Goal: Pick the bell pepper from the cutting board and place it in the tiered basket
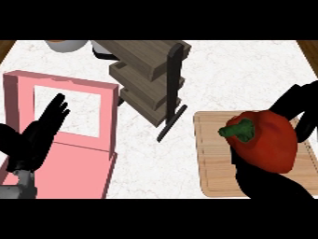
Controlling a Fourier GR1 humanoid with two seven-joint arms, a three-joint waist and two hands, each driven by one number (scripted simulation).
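My left hand [31, 140] is just parked at the lower left of the head view, fingers straight and pointing up, thumb out to the side, a bit of grey forearm showing under it. My right hand [306, 119] is over on the right, fingers and thumb curled round what it's holding, the arm mostly hidden below.

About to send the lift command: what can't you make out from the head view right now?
- Whether the bell pepper still touches the cutting board: pepper and right hand cover that spot.
- Tiered basket: its top and the bowl are cut off by the upper edge.
- Left hand hides part of the pink tray.
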